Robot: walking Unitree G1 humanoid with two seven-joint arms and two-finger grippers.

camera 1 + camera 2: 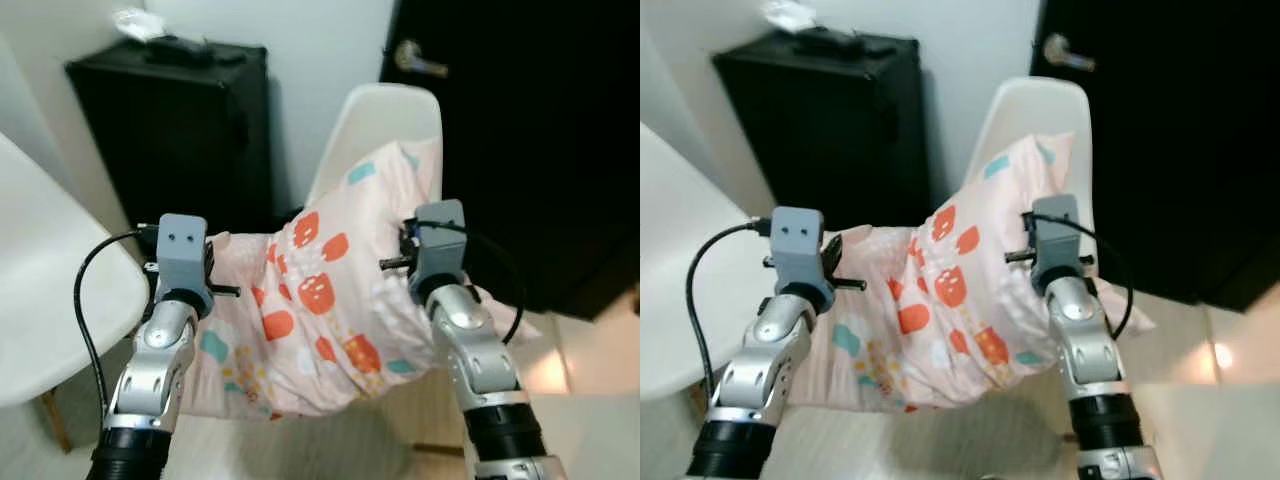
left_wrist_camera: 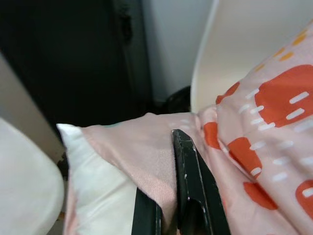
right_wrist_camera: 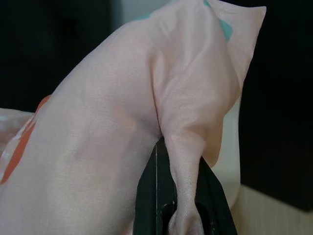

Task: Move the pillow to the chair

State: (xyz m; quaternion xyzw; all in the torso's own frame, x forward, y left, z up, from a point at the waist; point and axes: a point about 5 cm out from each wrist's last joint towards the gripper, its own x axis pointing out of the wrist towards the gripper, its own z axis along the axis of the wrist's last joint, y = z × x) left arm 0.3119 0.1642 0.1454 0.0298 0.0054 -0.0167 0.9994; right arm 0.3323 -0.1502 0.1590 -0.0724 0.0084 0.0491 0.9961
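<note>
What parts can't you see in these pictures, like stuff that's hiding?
- The chair seat: hidden in both eye views by the pillow.
- Left gripper and right gripper: in the eye views the wrist cameras and pillow hide the fingers; the wrist views show them pinching fabric.
- Things on top of the black cabinet: too blurred to name.
- The second white chair: cut off by the left edge.

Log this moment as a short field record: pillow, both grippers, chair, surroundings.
pillow: pink with red and teal prints, held up between both arms, upper corner against the chair back
left gripper: shut on the pillow's fabric edge
right gripper: shut on a bunched fold of the pillow
chair: white, straight ahead behind the pillow; seat hidden
second white chair: at the robot's left
black case: against the wall
dark door: with a handle, ahead to the right
</note>
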